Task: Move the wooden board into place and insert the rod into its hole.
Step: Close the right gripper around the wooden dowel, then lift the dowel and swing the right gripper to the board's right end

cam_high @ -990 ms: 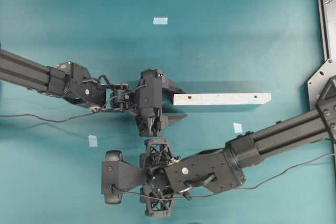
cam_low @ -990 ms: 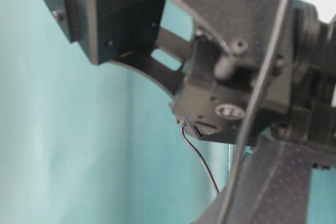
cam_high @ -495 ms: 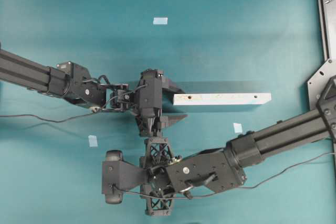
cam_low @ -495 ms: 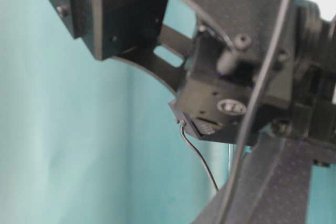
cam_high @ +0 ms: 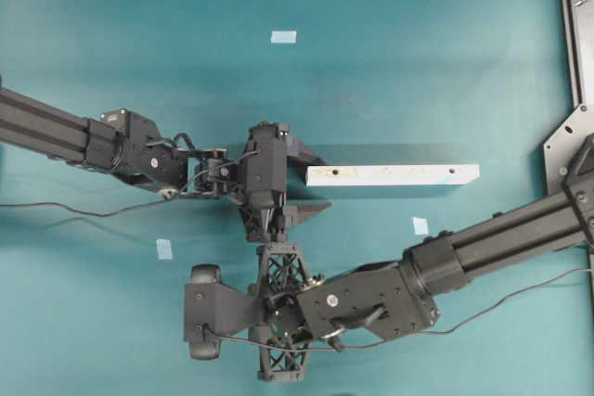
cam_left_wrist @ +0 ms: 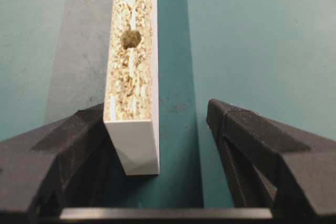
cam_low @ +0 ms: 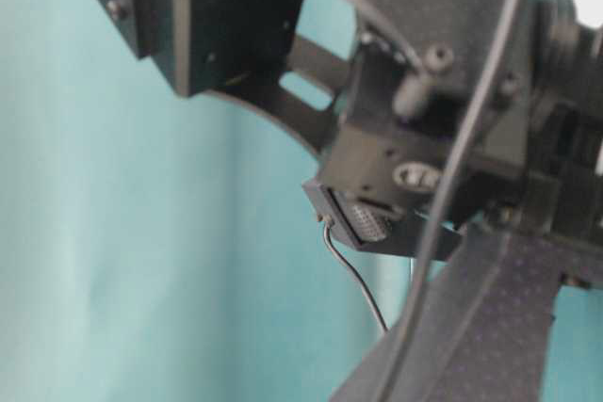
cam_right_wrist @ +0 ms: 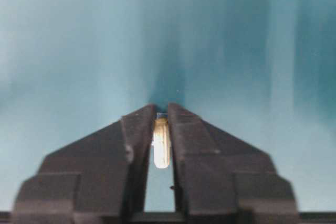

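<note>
Clamping shut just now, the right gripper (cam_right_wrist: pixel 161 129) pinches the tiny cream cylindrical rod (cam_right_wrist: pixel 161 149) over the near teal desk (cam_high: pixel 418 62). Farther off, the left gripper (cam_left_wrist: pixel 157 135) stands released around the long pale chipboard-edged wooden board (cam_left_wrist: pixel 131 77), so insertion can likely follow.

We find no readable text, label, brand, number or sign in any view. The small round markings on the arm housing (cam_low: pixel 415 176) in the table-level view are too blurred for us to make out.
</note>
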Robot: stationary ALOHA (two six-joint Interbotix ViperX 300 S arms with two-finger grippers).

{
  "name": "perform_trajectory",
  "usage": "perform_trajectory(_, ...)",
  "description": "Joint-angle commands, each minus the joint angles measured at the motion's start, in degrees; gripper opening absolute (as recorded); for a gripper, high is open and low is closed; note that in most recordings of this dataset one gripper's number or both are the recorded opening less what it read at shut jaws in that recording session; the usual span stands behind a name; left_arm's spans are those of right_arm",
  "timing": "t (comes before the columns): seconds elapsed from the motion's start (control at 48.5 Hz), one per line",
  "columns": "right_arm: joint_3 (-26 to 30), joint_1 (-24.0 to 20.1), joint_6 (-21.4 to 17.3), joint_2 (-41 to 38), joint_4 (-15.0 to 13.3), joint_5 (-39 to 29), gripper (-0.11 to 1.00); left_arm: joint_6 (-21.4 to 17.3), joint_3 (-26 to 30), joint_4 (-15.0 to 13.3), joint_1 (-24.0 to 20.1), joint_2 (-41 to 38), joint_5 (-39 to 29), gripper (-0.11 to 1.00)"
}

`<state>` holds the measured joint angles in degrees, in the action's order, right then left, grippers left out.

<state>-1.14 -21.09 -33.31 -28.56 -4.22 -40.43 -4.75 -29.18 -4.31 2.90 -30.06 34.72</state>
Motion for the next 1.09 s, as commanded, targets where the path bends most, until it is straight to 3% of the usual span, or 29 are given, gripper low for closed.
perform_trajectory(0.0, -0.1, -0.3, 0.0, 0.9, -0.1, 0.2, 0.1, 0.1, 0.5, 0.3, 1.8, 0.8, -0.4, 0.72)
perform_trajectory(0.268, -0.1, -0.3, 0.0, 2.5, -0.5, 1.0, 0.1, 0.1, 0.4, 0.3, 1.8, 0.8, -0.4, 0.72)
perform_trajectory(0.557, -0.8, 0.4, -0.2, 10.1, -9.4, 1.1, 0.1, 0.1, 0.4, 0.3, 1.8, 0.9, -0.4, 0.72)
perform_trajectory(0.66, -2.7, 0.5, -0.1, 12.8, -10.5, 2.7, 0.1, 0.1, 0.4, 0.3, 1.8, 1.1, -0.4, 0.72)
perform_trajectory(1.073, -19.3, 4.8, 0.2, 27.0, -10.8, 28.4, 0.1, 0.1, 0.4, 0.3, 1.8, 1.2, -0.4, 0.72)
